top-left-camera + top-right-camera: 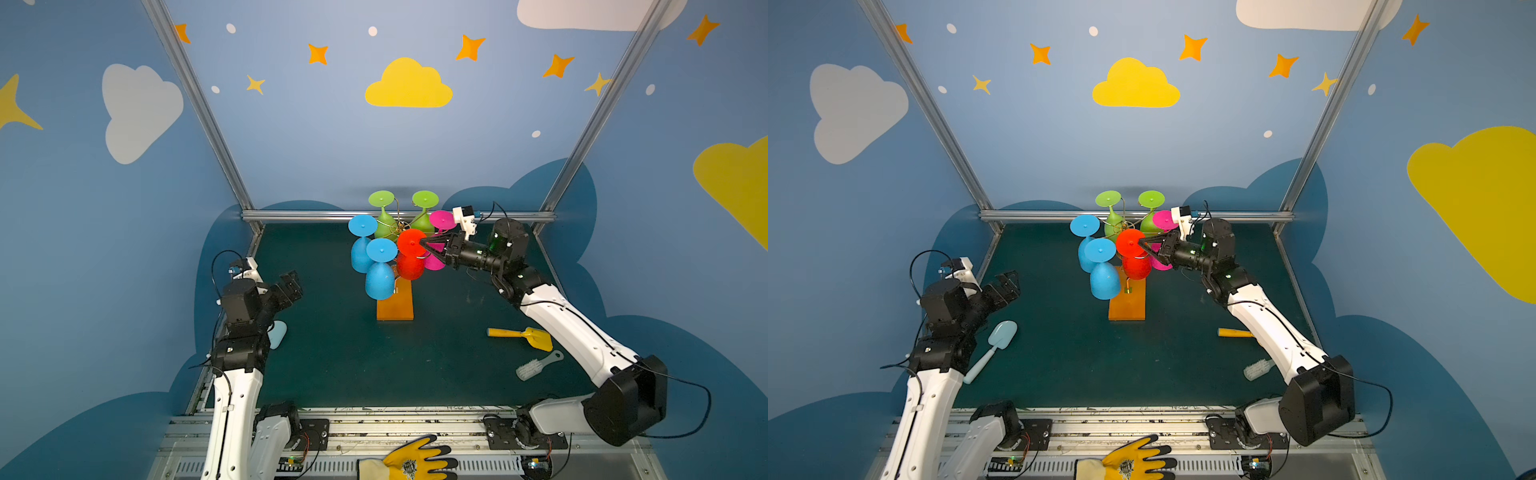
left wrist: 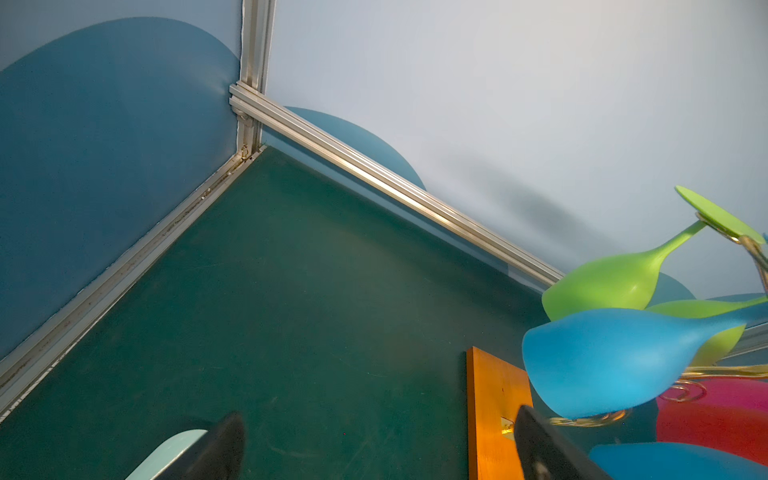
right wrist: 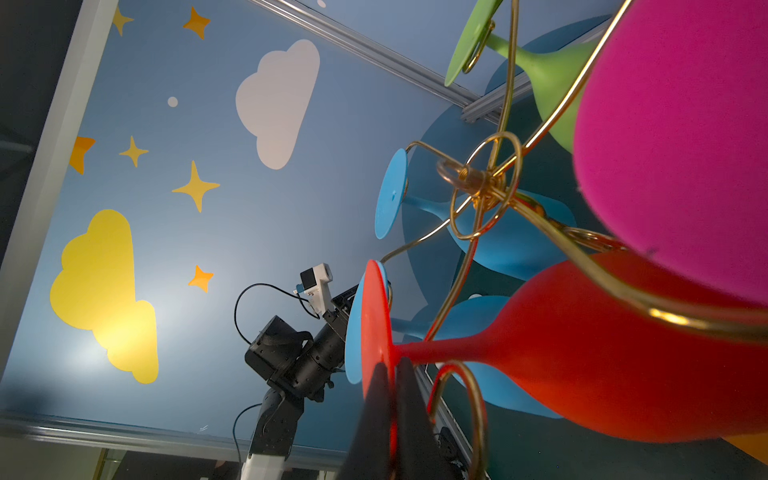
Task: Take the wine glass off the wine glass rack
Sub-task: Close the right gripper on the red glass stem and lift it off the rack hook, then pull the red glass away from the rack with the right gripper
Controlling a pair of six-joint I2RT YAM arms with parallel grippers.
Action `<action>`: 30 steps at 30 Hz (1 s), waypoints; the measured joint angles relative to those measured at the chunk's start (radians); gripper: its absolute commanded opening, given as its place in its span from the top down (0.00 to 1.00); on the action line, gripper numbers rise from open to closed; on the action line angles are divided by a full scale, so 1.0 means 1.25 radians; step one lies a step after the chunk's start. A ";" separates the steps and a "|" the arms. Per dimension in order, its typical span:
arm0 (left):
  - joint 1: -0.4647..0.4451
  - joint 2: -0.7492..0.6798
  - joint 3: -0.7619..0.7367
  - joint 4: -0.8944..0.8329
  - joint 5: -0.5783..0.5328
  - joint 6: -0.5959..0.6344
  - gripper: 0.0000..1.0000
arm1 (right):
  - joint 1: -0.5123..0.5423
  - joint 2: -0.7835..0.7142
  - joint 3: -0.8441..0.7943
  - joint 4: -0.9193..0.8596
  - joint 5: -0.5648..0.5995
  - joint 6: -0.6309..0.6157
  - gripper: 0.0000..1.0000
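The wine glass rack's gold wire arms rise from an orange-brown wooden base mid-table. Coloured glasses hang upside down from it. The red wine glass hangs at the front right, its stem beside a gold curl. My right gripper is shut on the rim of its round foot. My left gripper hovers open at the left, holding nothing.
Two blue glasses, two green ones and a pink one crowd the rack. A yellow scoop and white brush lie under the right arm. A pale blue scoop lies by the left arm.
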 measured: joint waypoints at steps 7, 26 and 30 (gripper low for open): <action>0.000 0.000 0.000 0.000 0.000 0.000 0.01 | -0.019 0.000 0.000 0.009 0.015 0.009 1.00; 0.000 0.000 0.000 0.000 -0.002 0.000 0.01 | -0.078 -0.068 -0.065 0.033 0.048 0.028 1.00; 0.000 0.000 0.000 0.000 -0.002 0.000 0.01 | -0.085 -0.110 -0.097 0.027 0.048 0.028 1.00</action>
